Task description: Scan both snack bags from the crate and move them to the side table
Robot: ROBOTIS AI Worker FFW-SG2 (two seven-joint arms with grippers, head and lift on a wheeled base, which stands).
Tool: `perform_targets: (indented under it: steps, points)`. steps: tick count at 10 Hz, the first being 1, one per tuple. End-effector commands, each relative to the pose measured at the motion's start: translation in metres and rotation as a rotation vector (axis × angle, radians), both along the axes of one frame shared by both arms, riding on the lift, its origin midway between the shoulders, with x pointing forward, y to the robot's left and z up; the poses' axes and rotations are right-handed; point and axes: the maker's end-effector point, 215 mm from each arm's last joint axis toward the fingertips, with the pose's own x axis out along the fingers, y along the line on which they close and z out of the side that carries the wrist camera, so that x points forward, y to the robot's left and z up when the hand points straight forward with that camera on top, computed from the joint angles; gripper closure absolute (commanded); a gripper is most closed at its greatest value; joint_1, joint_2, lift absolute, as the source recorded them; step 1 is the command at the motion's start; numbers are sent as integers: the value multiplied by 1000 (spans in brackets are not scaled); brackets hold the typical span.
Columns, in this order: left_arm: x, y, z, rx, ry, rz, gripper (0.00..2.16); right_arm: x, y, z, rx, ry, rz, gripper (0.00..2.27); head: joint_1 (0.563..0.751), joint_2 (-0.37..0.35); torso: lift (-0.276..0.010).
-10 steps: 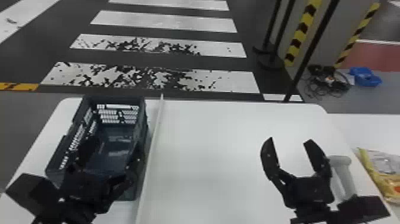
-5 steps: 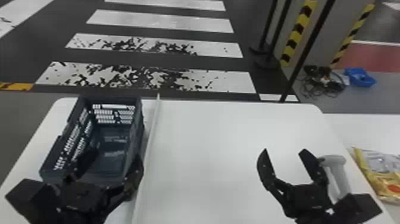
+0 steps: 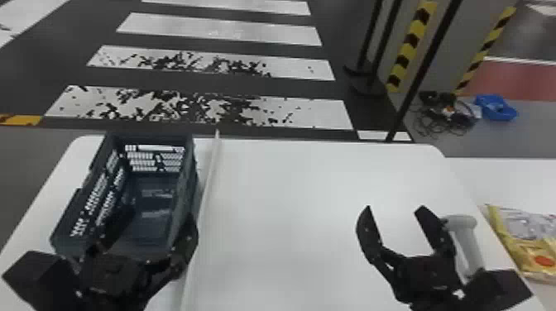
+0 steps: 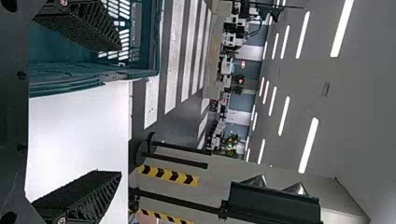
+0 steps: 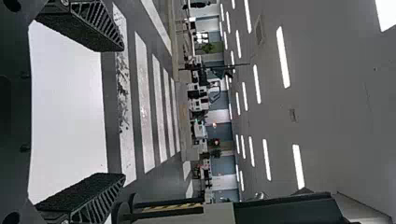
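Snack bag [image 3: 533, 248] lies on the side desk [image 3: 509, 178], at the right edge of the head view, which cuts part of it. The crate [image 3: 149, 138] stands on the left part of the main desk [image 3: 289, 206], with a long white strip [image 3: 210, 178] running just beside it. Left hand [image 3: 159, 215] is at the near end of the crate, open and holding nothing. Right hand [image 3: 395, 209] is above the right part of the main desk, also open and empty. Just beside it is a grey scanner [image 3: 469, 244]; I cannot tell if they touch. Beyond the desks, cables [image 3: 446, 113] and a blue container [image 3: 496, 107] are on the floor.

In the left wrist view, the two fingers [image 4: 88, 196] are wide apart, one of them in front of the crate.

In the right wrist view, the fingers [image 5: 84, 196] are also well apart, and the white desk surface is seen between them.
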Motion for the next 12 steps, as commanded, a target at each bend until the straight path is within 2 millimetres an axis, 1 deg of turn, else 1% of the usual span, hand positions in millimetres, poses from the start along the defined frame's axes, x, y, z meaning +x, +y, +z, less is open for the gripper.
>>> perform_targets:
  steps: [1, 5, 10, 12]
  points:
    - [-1, 0, 1, -2, -2, 3, 43, -2, 0, 1, 3, 0, 0, 33, 695, -120, -95]
    - [-5, -1, -3, 0, 4, 4, 43, -4, 5, 0, 6, 1, 8, 63, 695, -121, -95]
    - [-4, 0, -3, 0, 4, 6, 43, -7, 8, -3, 10, 11, 15, 83, 695, -112, -95]
    - [-4, 3, -6, 2, 11, 12, 43, -4, 13, -28, 11, 116, 33, 80, 695, -111, -95]
